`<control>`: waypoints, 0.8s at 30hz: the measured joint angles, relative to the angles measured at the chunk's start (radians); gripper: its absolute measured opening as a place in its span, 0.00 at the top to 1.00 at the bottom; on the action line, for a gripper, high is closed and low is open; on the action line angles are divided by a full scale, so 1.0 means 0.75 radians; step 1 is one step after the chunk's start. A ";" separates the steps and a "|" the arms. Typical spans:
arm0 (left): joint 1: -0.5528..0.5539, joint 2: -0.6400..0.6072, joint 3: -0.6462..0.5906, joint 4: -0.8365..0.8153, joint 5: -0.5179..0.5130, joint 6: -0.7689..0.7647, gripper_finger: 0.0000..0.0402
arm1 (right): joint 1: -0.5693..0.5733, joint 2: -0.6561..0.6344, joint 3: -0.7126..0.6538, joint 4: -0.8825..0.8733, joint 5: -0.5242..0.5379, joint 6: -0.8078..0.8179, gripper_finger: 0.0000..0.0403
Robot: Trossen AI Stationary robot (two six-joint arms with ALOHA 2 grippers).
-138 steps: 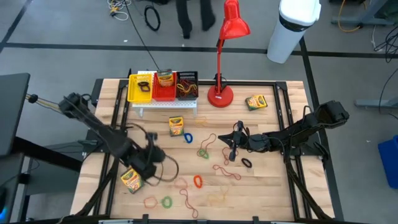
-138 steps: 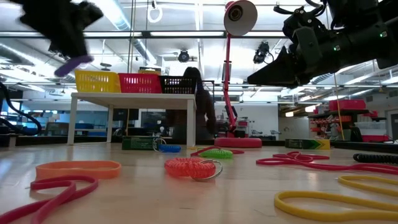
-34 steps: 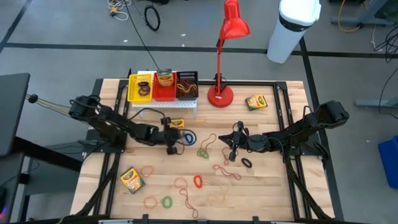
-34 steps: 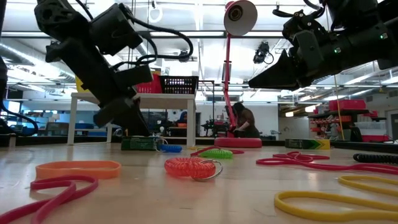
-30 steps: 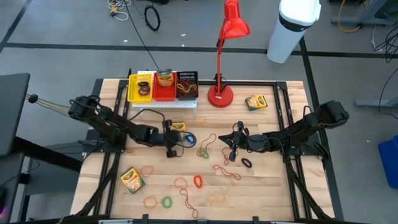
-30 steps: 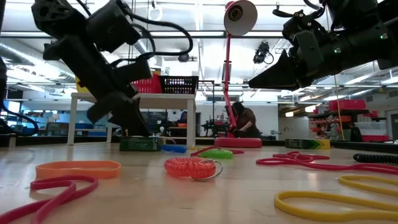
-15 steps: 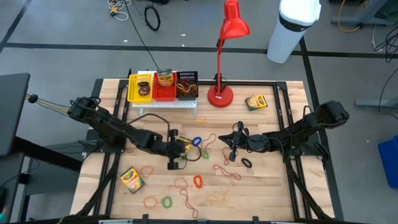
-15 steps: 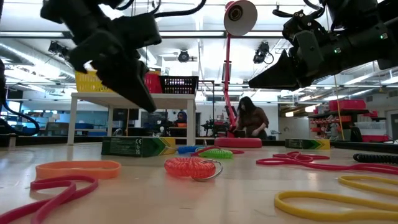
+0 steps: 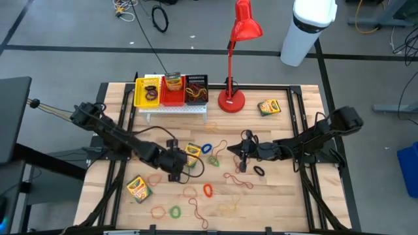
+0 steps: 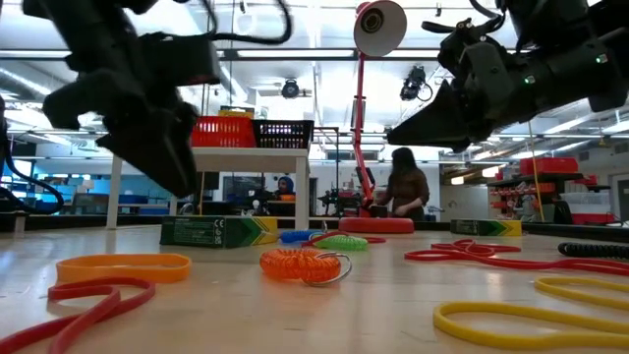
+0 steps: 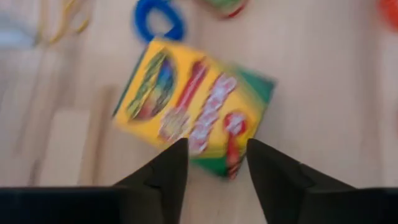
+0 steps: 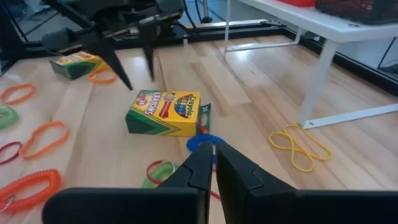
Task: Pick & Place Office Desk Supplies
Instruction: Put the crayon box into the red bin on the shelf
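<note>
The light wooden plank table (image 9: 287, 196) carries a green-and-yellow cardboard crayon box (image 9: 192, 151) lying flat just ahead of the left gripper (image 9: 181, 161). A blue rubber loop (image 9: 207, 148) lies just beyond that box. A second crayon box (image 9: 137, 187) rests behind this gripper, near the table's front edge. An orange coiled band (image 9: 208, 190) and a black loop (image 9: 259, 171) lie nearer the right gripper (image 9: 241, 158).

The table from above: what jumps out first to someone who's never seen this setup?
The tall red desk lamp at the table's far edge stands out most, with a white rack of yellow, red and black bins beside it. Mid-table, the left gripper hovers open beside a crayon box, amid scattered rubber bands; the right gripper waits shut nearby.
</note>
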 joint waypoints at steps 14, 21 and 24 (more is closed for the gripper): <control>0.077 0.001 -0.002 0.195 0.092 -0.543 0.27 | 0.000 0.058 0.057 -0.006 -0.010 -0.036 0.92; 0.174 0.001 -0.001 0.314 0.378 -0.431 0.27 | 0.000 0.058 0.057 -0.015 -0.010 -0.039 0.92; 0.189 0.001 -0.001 0.314 0.423 -0.448 0.24 | 0.000 0.058 0.057 -0.015 -0.010 -0.039 0.92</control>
